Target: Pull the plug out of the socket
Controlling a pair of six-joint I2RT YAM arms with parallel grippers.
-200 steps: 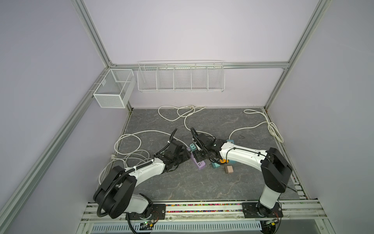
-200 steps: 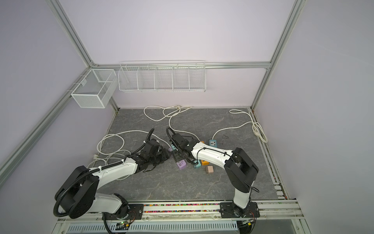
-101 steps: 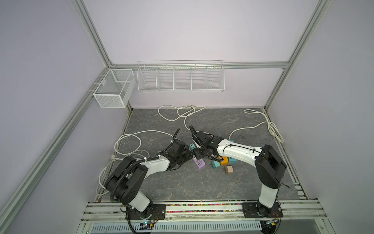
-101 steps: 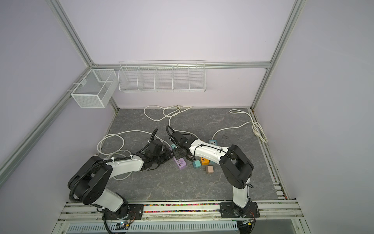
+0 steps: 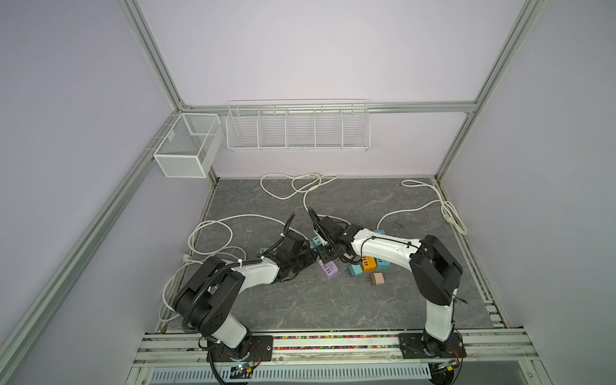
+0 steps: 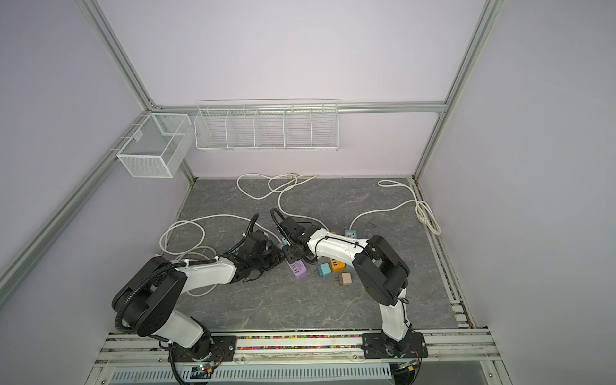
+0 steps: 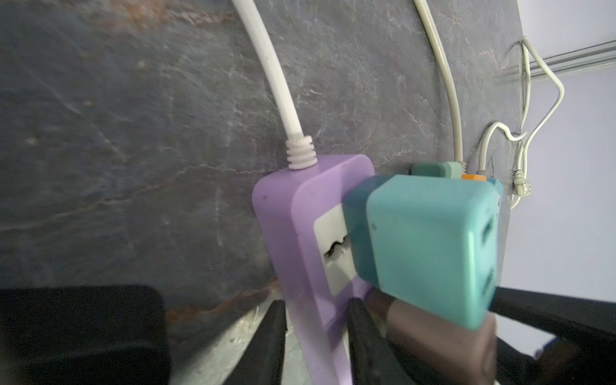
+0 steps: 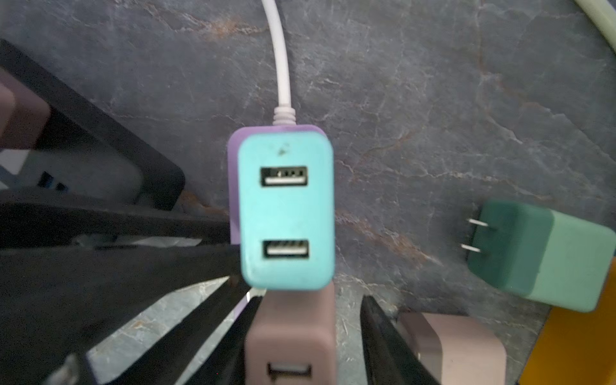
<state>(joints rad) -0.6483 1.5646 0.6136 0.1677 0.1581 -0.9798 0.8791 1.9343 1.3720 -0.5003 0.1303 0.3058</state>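
One mauve plug (image 8: 289, 333), partly off-frame

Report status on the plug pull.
Left gripper straddling purple strip, grip unconfirmed. Right gripper open around mauve plug, gap on one side. Mauve plug looks seated. Teal charger seated right beside it, crowding the jaws.

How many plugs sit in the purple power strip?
2: a teal plug at the cord end of the purple strip, a mauve plug beside it. Others may be hidden.
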